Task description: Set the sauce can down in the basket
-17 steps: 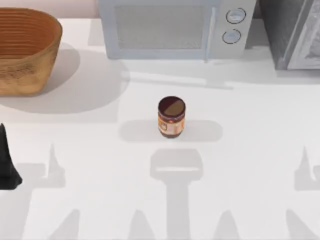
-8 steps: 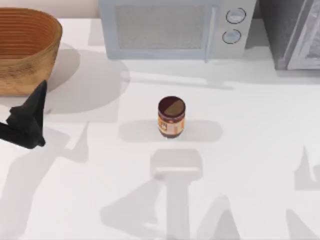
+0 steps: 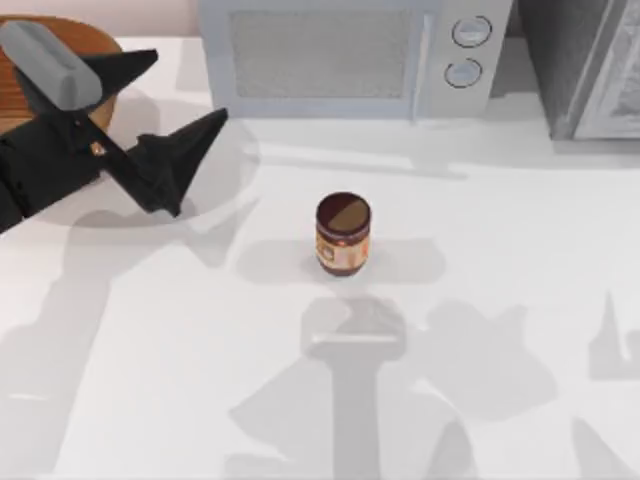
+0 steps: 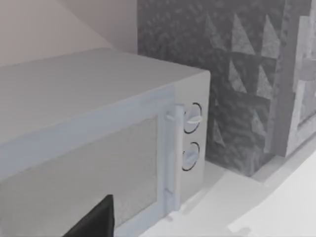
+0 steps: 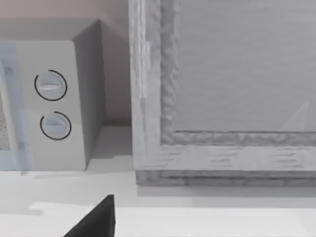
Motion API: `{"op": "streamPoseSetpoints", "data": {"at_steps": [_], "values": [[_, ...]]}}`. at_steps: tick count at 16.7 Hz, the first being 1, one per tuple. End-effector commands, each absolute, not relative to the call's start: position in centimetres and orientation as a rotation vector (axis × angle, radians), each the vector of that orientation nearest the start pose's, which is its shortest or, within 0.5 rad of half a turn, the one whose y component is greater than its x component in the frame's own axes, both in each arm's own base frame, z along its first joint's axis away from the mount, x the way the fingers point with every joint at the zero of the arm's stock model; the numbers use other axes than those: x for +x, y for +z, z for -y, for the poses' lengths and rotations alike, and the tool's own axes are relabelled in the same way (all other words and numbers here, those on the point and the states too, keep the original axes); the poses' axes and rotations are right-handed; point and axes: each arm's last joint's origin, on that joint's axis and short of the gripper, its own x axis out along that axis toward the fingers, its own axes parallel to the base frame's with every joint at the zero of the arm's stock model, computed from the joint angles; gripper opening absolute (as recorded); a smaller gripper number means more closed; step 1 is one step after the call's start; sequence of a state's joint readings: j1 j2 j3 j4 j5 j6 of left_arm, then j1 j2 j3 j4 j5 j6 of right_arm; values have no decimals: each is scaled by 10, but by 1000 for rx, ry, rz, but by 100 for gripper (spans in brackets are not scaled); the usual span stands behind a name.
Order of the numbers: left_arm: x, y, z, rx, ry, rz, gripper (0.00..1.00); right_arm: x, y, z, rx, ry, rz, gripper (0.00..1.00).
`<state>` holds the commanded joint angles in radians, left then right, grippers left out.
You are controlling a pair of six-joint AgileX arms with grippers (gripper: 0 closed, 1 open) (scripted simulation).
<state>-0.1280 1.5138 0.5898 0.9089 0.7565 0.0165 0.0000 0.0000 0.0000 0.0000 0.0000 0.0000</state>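
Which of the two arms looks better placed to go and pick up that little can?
Probably the left. Its gripper is open over the table beside the basket, left of the sauce can, which stands untouched mid-table.

This is a rendered kitchen counter scene: a plain white table (image 3: 480,330) fills most of the frame, and along its top edge stands a pale grey microwave (image 3: 340,55) with a mesh door, a vertical handle and two round dials (image 3: 467,50). At the upper right sits a grey speckled cabinet-like unit (image 3: 590,65), and at the upper left a woven wicker basket (image 3: 20,105). A small labelled sauce can (image 3: 343,234) stands at mid-frame, like pantry goods.
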Motion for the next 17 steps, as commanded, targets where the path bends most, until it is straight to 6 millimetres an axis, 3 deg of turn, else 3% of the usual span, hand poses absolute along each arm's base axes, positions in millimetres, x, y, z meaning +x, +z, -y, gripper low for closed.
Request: {"op": "streamPoseSetpoints", "data": {"at_steps": [5, 11, 14, 17], "values": [[352, 128, 84, -3, -1148, 0, 100, 106, 160, 1, 0, 0, 0, 100], [372, 33, 103, -1, -1386, 0, 100, 106, 160, 1, 0, 0, 0, 100], [371, 9, 107, 0, -1441, 0, 100, 106, 160, 1, 0, 0, 0, 100], [371, 5, 107, 0, -1449, 0, 100, 106, 160, 1, 0, 0, 0, 100]]}}
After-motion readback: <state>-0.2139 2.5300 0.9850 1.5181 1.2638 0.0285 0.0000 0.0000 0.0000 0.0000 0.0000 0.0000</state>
